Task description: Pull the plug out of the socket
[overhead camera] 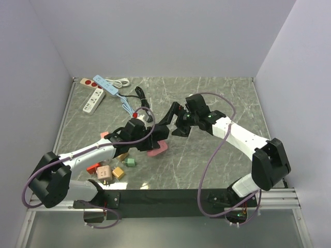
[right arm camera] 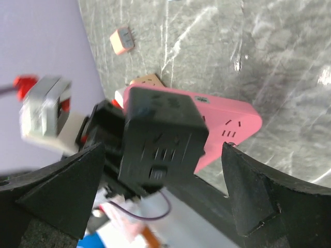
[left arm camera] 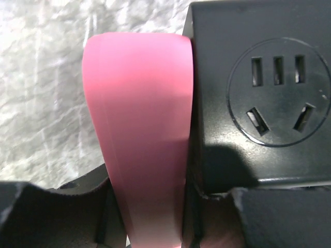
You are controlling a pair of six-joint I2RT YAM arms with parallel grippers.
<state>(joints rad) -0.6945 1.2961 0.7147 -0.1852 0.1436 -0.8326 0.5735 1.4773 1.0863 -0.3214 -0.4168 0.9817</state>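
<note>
A pink socket block [overhead camera: 158, 147] is held up above mid-table with a black cube plug adapter [overhead camera: 153, 132] stuck on it. My left gripper [overhead camera: 138, 132] is shut on the pink socket block. In the left wrist view the pink block [left arm camera: 138, 129] runs down between the jaws, and the black adapter [left arm camera: 258, 93] sits to its right, outlet face showing. My right gripper [overhead camera: 169, 123] is open. In the right wrist view its fingers stand on either side of the black adapter [right arm camera: 160, 132] without touching it, and the pink block [right arm camera: 227, 124] lies behind.
A white power strip [overhead camera: 93, 99], a blue power strip [overhead camera: 106, 85] and a black cable [overhead camera: 142, 98] lie at the back left. Several small plugs [overhead camera: 104, 173] sit near the left arm. Two more plugs [right arm camera: 123, 40] show in the right wrist view.
</note>
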